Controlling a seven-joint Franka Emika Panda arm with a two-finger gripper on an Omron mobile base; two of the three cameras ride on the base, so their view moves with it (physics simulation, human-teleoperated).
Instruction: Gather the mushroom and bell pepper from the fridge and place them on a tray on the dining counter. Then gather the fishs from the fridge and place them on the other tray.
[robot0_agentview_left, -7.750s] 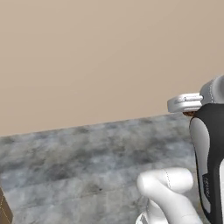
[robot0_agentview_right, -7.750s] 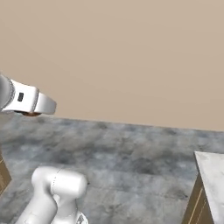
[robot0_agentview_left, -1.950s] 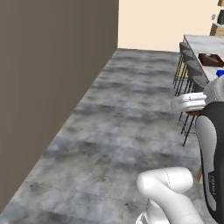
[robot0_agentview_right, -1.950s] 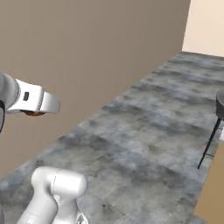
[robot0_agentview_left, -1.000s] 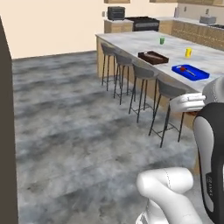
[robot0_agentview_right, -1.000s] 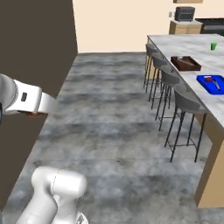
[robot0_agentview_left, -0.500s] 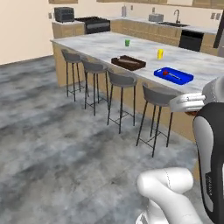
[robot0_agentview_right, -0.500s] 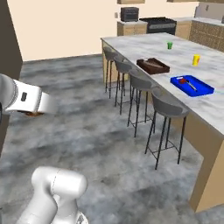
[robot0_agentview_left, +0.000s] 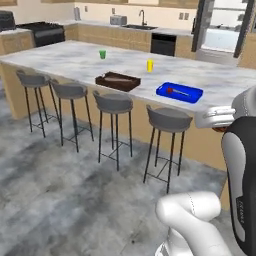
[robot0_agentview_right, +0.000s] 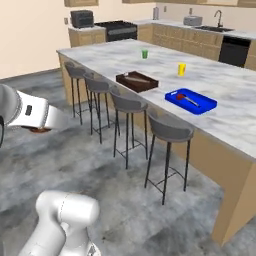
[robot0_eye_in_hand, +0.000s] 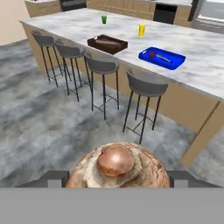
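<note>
Marbled dining counter (robot0_agentview_left: 75, 60) ahead — beyond its stools (robot0_agentview_left: 168, 118), the blue tray (robot0_eye_in_hand: 162, 57) already carries the red bell pepper (robot0_eye_in_hand: 152, 55). We hold the mushroom (robot0_eye_in_hand: 119, 168) between wide-set jaws; best approach squarely — release low beside the pepper.

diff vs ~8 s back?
The base drove and turned: the views swung from a bare wall and floor to the dining counter with the blue tray and brown tray. Nothing taken or released in view. The arm's pose is unchanged; the mushroom sits between the pincer tips.
</note>
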